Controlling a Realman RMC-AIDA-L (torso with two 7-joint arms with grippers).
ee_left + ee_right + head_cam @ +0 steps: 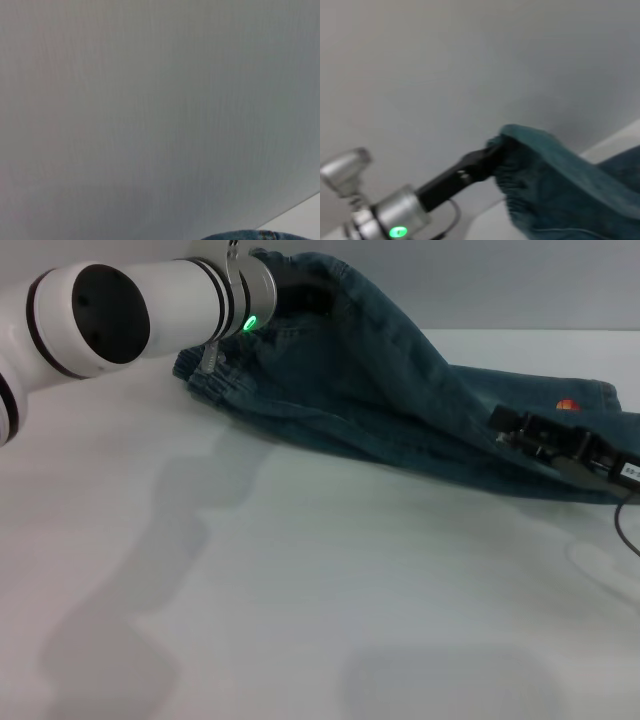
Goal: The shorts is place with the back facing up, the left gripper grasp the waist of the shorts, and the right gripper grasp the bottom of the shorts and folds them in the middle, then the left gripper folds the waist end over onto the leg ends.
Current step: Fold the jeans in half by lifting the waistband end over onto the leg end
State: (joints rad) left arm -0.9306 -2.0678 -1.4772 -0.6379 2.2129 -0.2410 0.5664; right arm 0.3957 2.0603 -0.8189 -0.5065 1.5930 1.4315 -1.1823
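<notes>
Right gripper [545, 445] above the shorts [400, 390] — left gripper [300, 295] lifting waist.

left tool [300, 292] raised and clamped, right tool [520, 430] also raised

Faded blue denim shorts [400, 400], waist end raised, legs flat on table.

grey blank surface [150, 100] fills view | denim sliver, probably the shorts [245, 235], at edge | pale corner [300, 220]
</notes>
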